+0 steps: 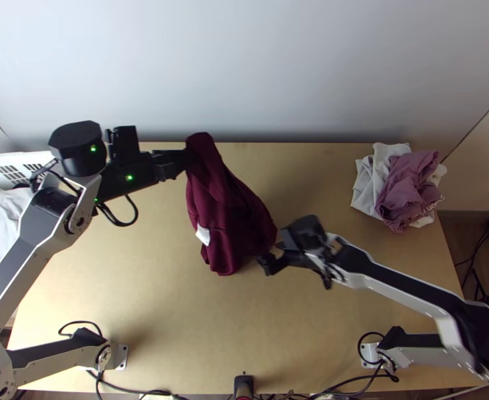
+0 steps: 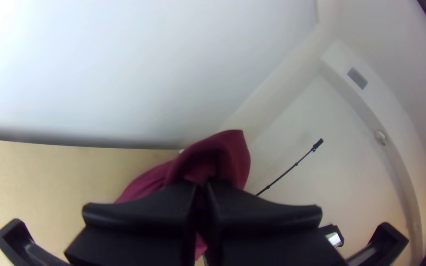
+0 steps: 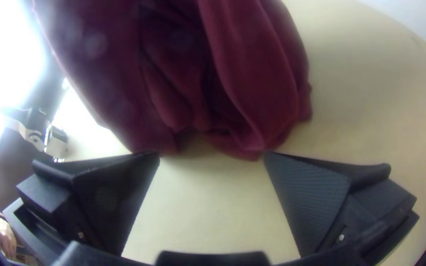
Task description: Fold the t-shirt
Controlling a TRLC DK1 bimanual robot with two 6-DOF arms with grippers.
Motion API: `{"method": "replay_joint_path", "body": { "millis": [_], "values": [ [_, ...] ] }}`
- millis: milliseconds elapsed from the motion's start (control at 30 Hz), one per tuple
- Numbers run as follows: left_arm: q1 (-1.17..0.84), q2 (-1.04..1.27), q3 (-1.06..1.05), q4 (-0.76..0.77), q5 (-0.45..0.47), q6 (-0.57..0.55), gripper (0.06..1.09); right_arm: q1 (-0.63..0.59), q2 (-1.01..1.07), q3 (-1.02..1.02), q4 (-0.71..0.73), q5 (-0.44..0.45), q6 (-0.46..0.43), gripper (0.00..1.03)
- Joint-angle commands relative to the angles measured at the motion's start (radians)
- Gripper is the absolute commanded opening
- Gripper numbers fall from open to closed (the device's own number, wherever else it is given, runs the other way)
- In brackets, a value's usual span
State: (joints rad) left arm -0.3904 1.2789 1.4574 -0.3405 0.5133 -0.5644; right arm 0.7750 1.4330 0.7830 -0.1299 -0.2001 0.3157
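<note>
Top view: the maroon t-shirt [image 1: 230, 220] is held bunched at its upper end, over the table [image 1: 144, 280], between the left gripper's [image 1: 180, 162] fingers; the right gripper's [image 1: 271, 255] fingers are spread wide near its lower edge.

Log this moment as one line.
Left gripper: shut on maroon shirt, holding it up | Right gripper: open, near its lower edge | Shirt: hanging, not yet folded | Heaped cloths: far right

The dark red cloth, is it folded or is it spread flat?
Neither: the dark red cloth hangs in loose creases from the left gripper.
</note>
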Motion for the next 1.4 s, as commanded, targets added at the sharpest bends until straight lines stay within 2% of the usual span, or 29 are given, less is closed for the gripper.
{"method": "replay_joint_path", "body": {
  "millis": [0, 67, 267, 333, 467, 633, 833, 967, 1067, 1167, 1200, 1267, 1300, 1333, 1367],
  "values": [
    [0.085, -0.029, -0.015, 0.0, 0.054, -0.002, 0.1, 0.05, 0.268, 0.156, 0.029, 0.087, -0.036, 0.96],
    [0.117, -0.036, -0.015, 0.0, 0.079, -0.005, 0.1, 0.049, 0.325, 0.197, 0.032, 0.13, -0.052, 0.91],
    [0.246, -0.062, -0.048, -0.003, 0.157, -0.005, 0.09, 0.053, 0.451, 0.277, 0.03, 0.163, -0.086, 0.91],
    [0.298, -0.066, -0.068, -0.002, 0.189, 0.0, 0.09, 0.067, 0.472, 0.292, 0.032, 0.214, -0.099, 0.73],
    [0.366, -0.07, -0.094, -0.002, 0.22, 0.014, 0.09, 0.076, 0.489, 0.317, 0.03, 0.266, -0.153, 0.03],
    [0.42, -0.076, -0.118, 0.006, 0.249, 0.014, 0.09, 0.072, 0.379, 0.341, -0.02, 0.283, -0.175, 0.03],
    [0.516, -0.064, -0.172, 0.07, 0.249, 0.014, 0.1, 0.035, 0.179, 0.489, -0.231, 0.306, -0.19, 0.03],
    [0.594, -0.019, -0.249, 0.135, 0.248, 0.014, 0.09, -0.011, 0.084, 0.711, -0.413, 0.306, -0.171, 0.03],
    [0.621, 0.034, -0.273, 0.118, 0.254, 0.008, 0.1, -0.025, 0.056, 0.901, -0.513, 0.306, -0.175, 0.03],
    [0.622, 0.057, -0.29, 0.077, 0.349, -0.035, 0.1, -0.016, 0.06, 1.092, -0.606, 0.309, -0.175, 0.03],
    [0.621, 0.069, -0.292, 0.066, 0.384, -0.066, 0.16, -0.003, 0.063, 1.142, -0.629, 0.318, -0.175, 0.03],
    [0.616, 0.097, -0.287, 0.063, 0.465, -0.124, 0.44, 0.013, 0.072, 1.23, -0.671, 0.329, -0.178, 0.03],
    [0.616, 0.109, -0.284, 0.067, 0.499, -0.158, 0.61, 0.018, 0.075, 1.259, -0.677, 0.33, -0.178, 0.03],
    [0.617, 0.125, -0.284, 0.061, 0.554, -0.203, 0.9, 0.018, 0.076, 1.279, -0.679, 0.332, -0.176, 0.03],
    [0.621, 0.131, -0.292, 0.058, 0.605, -0.239, 1.06, 0.017, 0.076, 1.286, -0.679, 0.334, -0.175, 0.03]
  ]
}}
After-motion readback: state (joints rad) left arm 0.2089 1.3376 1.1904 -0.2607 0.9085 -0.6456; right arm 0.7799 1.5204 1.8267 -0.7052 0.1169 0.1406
